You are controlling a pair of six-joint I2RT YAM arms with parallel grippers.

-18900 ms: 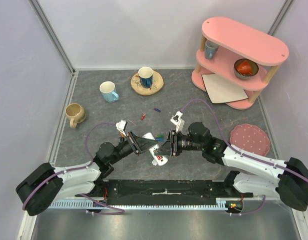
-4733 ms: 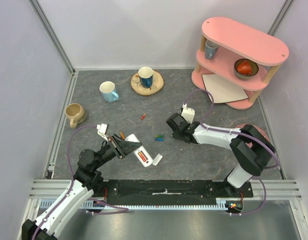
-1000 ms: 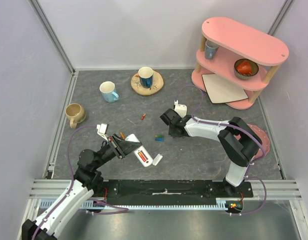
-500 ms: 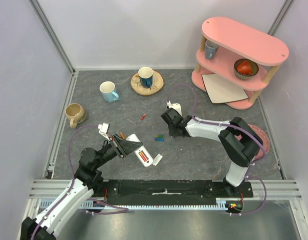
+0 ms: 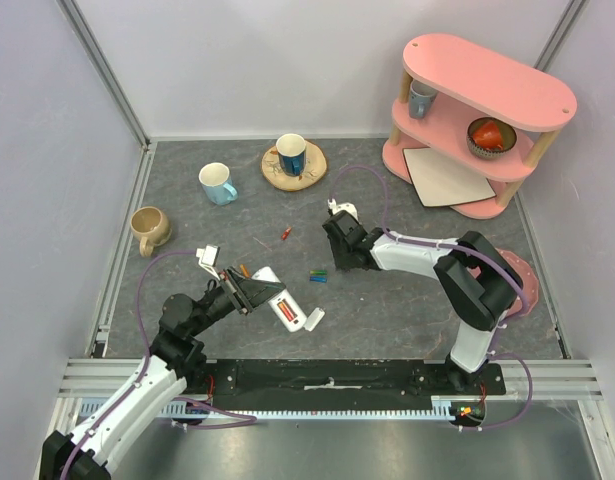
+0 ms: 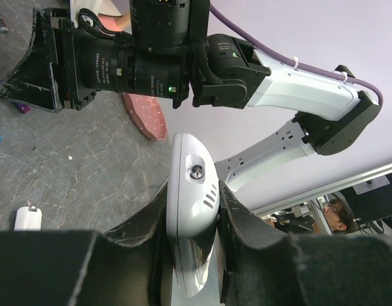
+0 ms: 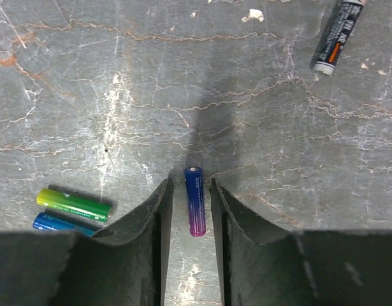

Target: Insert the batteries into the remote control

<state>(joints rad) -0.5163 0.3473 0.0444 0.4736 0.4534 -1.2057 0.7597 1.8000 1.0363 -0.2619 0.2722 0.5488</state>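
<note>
Purple battery (image 7: 196,204) straddled by right pincer (image 7: 190,186), shifted leftward since.

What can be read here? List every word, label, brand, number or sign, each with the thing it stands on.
No text can be read in any view.
Dark cylindrical battery with an orange and white band: some print, too small and blurred to read.
Green-and-yellow cylindrical battery: nothing legible.
Slim white plastic remote control: no lettering on the side that shows.
</note>
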